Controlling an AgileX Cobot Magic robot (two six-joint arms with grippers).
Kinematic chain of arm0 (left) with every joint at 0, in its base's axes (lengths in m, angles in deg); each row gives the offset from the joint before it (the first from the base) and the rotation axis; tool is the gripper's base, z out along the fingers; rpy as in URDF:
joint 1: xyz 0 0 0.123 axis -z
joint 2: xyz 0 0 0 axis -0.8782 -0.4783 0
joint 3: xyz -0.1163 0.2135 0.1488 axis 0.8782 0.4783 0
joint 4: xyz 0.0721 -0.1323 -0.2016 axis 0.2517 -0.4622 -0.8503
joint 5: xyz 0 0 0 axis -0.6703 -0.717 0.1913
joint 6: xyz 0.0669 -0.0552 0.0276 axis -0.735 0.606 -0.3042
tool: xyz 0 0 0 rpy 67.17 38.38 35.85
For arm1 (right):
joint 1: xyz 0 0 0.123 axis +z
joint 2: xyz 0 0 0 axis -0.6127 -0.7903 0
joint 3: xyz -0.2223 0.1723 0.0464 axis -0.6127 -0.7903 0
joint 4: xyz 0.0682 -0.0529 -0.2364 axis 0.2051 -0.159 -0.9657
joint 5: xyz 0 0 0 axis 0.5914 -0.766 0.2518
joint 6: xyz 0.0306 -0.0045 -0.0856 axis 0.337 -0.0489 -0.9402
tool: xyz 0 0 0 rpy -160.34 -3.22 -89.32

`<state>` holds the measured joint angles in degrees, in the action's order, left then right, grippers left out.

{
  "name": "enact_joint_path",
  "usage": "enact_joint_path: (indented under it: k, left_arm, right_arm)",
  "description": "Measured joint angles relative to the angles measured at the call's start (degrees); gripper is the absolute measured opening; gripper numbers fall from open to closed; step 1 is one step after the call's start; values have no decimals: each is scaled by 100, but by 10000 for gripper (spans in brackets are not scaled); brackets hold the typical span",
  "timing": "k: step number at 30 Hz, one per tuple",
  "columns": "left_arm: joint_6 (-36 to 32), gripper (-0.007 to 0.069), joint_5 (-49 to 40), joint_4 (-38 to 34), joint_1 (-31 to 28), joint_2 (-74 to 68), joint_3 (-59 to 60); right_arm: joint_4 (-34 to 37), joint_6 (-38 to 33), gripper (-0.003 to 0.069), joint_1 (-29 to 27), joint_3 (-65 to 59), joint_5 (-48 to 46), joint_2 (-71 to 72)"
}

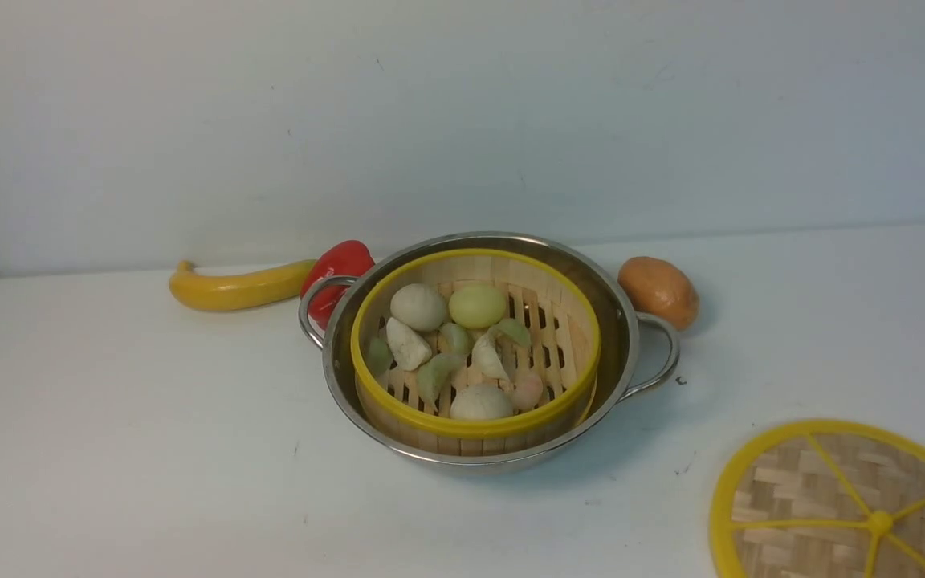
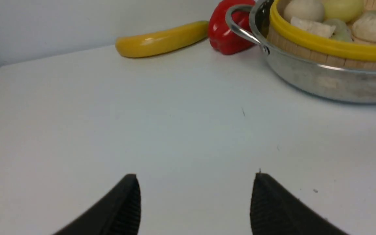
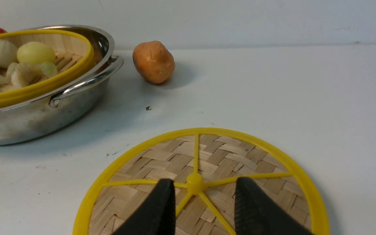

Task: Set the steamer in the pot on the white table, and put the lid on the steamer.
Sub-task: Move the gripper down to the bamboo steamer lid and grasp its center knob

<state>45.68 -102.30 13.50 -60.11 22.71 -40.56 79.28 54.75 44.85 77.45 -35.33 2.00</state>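
The steamer [image 1: 474,424], a bamboo basket with yellow rims and pale toy buns and dumplings inside, sits in the shiny steel pot [image 1: 617,321] at the middle of the white table [image 1: 149,441]. The lid [image 1: 800,490], a flat woven disc with yellow spokes, lies on the table at the front right, apart from the pot. In the right wrist view my right gripper [image 3: 204,179] is open high above the table, still short of the lid's yellow centre knob [image 3: 194,179]. My left gripper [image 2: 196,175] is open over bare table, short of the pot [image 2: 321,81]. Neither gripper shows in the front view.
A yellow banana [image 1: 238,287] and a red pepper [image 1: 342,261] lie behind the pot's left handle. An orange-brown potato [image 1: 659,291] sits behind its right handle. A pale wall closes the table's far edge.
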Motion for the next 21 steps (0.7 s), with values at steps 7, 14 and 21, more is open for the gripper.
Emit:
enact_joint_path:
  k: [7, 14, 21]
  left_arm:
    - [8, 421, -90, 242, 0, 153, 204]
    - [45, 421, -79, 249, 0, 169, 211]
    - [45, 421, -62, 260, 0, 169, 211]
  right_arm:
    - [0, 0, 241, 0, 0, 0, 0]
    - [0, 0, 241, 0, 0, 0, 0]
    - [0, 0, 241, 0, 0, 0, 0]
